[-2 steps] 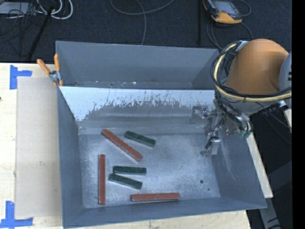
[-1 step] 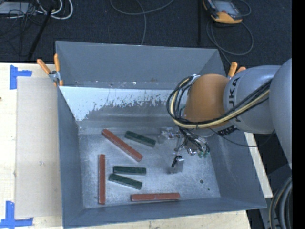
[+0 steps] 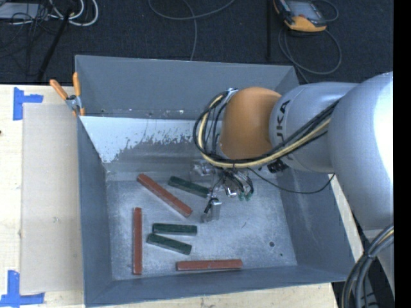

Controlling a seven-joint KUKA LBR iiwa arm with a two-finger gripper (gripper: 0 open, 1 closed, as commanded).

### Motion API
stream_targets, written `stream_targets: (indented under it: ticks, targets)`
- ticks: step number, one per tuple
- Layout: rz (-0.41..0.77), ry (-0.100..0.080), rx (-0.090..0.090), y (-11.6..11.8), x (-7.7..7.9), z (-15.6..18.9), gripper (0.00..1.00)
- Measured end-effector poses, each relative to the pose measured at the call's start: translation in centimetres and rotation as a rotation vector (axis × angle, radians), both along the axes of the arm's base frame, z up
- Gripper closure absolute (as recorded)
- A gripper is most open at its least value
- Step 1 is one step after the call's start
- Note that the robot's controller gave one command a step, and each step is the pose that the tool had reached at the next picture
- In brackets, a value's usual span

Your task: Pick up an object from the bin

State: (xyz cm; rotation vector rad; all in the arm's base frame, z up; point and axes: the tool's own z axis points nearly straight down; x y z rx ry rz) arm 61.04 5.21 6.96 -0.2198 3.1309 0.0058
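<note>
The claw (image 3: 215, 204) hangs low in the middle of the bin (image 3: 160, 85), just above its floor; whether it is wide or narrow I cannot tell, as the wrist hides most of it, and nothing can be seen in its hold. The nearest thing is a dark green bar (image 3: 187, 185), lying flat and slanted just to the claw's left, with its right end reaching under the wrist; a longer red-brown bar (image 3: 164, 195) lies diagonally just beside it, its lower end close to the claw.

Judging by their look, these bars are stiff, light and flat (probably plastic or wood, though that is a guess); they should neither bend nor break under a squeeze, but their smooth faces and low height on the metal floor could let them slip or skid. The best hold would likely be across the narrow width, near the middle of the length, so the bar does not tip when raised.

The arm (image 3: 321, 133) reaches in over the right rim, bent downward at the wrist under its orange cover (image 3: 247, 124), with cables (image 3: 204, 130) looped round it; the claw points down and slightly leftward.

Further off lie two more green bars (image 3: 174, 228) (image 3: 169, 243), an upright-running red-brown bar (image 3: 137, 239) near the left wall, and another (image 3: 209, 264) along the front.
</note>
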Motion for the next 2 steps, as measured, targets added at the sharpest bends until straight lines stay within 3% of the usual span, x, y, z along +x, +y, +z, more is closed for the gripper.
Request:
stream_targets:
  ticks: [1, 2]
  targets:
    - [-0.001, 0.001, -0.003, -0.3, 0.0, 0.0, 1.0]
    - [0.458, -0.004, -0.005, -4.5, 0.8, 12.6, 1.0]
